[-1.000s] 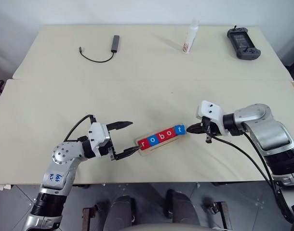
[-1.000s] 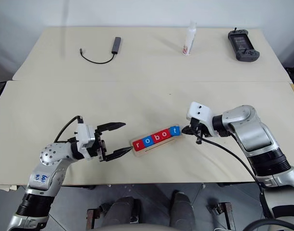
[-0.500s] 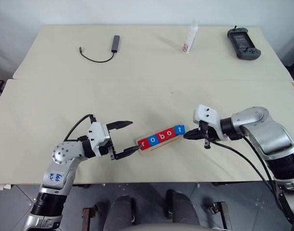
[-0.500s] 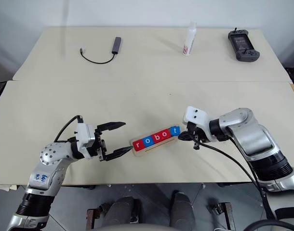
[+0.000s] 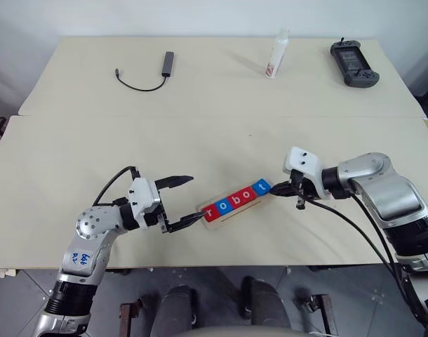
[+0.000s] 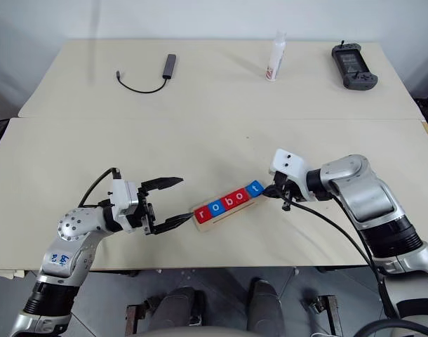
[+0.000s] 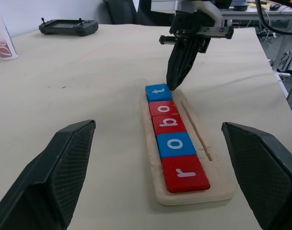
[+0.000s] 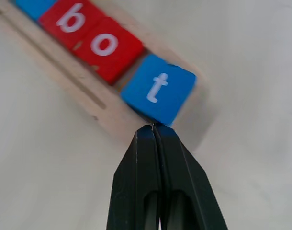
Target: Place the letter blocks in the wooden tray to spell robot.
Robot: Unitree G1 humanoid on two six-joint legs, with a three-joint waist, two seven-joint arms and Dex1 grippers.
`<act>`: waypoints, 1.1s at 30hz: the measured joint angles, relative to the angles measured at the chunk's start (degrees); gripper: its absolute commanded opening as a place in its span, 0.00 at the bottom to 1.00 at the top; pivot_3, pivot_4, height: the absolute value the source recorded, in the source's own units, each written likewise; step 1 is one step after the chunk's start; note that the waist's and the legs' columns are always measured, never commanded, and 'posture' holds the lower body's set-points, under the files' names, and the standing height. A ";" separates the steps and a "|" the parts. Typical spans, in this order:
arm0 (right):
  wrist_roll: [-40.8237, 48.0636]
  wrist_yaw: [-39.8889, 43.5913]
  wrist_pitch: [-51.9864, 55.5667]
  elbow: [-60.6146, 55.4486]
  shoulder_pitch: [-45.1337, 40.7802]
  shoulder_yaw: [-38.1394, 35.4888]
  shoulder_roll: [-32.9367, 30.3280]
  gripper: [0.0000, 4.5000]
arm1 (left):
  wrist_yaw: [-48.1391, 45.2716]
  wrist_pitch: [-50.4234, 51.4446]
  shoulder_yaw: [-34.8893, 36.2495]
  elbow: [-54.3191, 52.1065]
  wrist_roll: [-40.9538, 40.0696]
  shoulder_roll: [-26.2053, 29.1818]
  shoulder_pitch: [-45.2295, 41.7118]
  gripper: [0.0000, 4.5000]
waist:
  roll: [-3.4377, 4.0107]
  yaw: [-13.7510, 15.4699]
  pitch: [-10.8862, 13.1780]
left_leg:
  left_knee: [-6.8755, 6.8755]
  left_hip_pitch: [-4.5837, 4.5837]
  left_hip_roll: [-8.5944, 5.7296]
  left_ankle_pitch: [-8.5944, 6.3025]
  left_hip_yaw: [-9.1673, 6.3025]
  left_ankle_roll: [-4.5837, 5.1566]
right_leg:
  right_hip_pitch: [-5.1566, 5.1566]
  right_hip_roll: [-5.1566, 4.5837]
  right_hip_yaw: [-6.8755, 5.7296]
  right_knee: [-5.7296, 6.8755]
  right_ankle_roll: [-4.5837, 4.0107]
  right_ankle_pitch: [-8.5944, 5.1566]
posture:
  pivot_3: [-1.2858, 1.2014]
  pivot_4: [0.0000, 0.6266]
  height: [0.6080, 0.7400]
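Observation:
The wooden tray (image 5: 236, 213) lies slanted on the near table between my two grippers. Its letter blocks read r (image 5: 211, 212), o (image 5: 224, 206), b (image 5: 236, 199), o (image 5: 248, 193), t (image 5: 262, 187). The blue t block (image 8: 158, 88) at the right end sits slightly turned out of line with the row. My right gripper (image 5: 273, 191) is shut, with its tips (image 8: 153, 132) against that block's near corner. My left gripper (image 5: 196, 198) stands open at the tray's left end by the red r block (image 7: 184, 173), its lower finger (image 5: 189, 221) near the tray's end.
On the far table lie a black cable with an adapter (image 5: 165, 67), a white bottle (image 5: 277, 53) and a black controller (image 5: 353, 62). A seam (image 5: 200, 116) separates the two tables. The near table's front edge (image 5: 221, 265) runs just below the tray.
My shut right gripper pushed in toward the tray's right end, then eased back a little. The t block and that end of the tray shifted slightly away. The left arm kept still.

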 measured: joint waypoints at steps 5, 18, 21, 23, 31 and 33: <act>0.07 0.01 0.10 -0.09 0.01 -0.03 0.01 0.01 | 0.13 0.61 0.00 -0.17 0.00 0.00 0.01 1.00 | 0.00 -0.01 0.00 | 0.00 0.00 0.00 0.00 0.00 0.00 | 0.00 0.00 0.00 0.00 0.00 0.00 | 0.52 0.24 1.00; -2.42 -2.41 -3.64 6.46 -2.51 -0.75 0.11 0.01 | 0.59 1.72 -0.05 -0.80 0.00 -0.02 -0.06 1.00 | 0.00 -0.16 0.00 | -0.05 0.00 0.01 0.00 0.03 0.00 | -0.03 0.01 0.00 -0.01 0.00 0.00 | 0.52 0.24 1.00; -2.81 -3.21 -4.51 7.16 -2.75 -0.66 1.88 0.01 | 0.62 1.73 -0.07 -0.81 0.00 -0.03 -0.09 1.00 | 0.00 -0.13 0.00 | -0.08 -0.01 0.00 0.00 0.03 0.00 | -0.04 0.00 0.00 -0.03 0.00 0.00 | 0.52 0.24 1.00; -2.78 -3.17 -4.85 7.07 -2.75 -0.56 2.77 0.01 | 0.64 1.74 -0.07 -0.81 0.00 -0.03 -0.08 1.00 | 0.00 0.06 0.00 | -0.07 -0.02 -0.01 0.00 0.02 0.00 | -0.03 0.00 0.00 -0.03 0.00 0.00 | 0.52 0.24 1.00; -2.15 0.20 -1.69 1.84 -1.81 0.38 2.71 0.01 | 0.84 1.75 -0.05 -0.88 0.00 -0.01 -0.02 1.00 | 0.00 -0.04 0.00 | -0.08 -0.02 -0.01 0.00 0.02 0.00 | -0.04 0.00 0.00 -0.03 0.00 0.00 | 0.52 0.24 1.00; -2.14 0.94 -0.90 0.55 -1.48 0.58 2.30 0.01 | 0.95 1.74 -0.05 -0.90 0.00 -0.01 0.00 1.00 | 0.00 0.01 0.00 | -0.08 -0.02 -0.01 0.00 0.01 0.00 | -0.03 0.00 -0.01 -0.03 0.00 0.00 | 0.52 0.24 1.00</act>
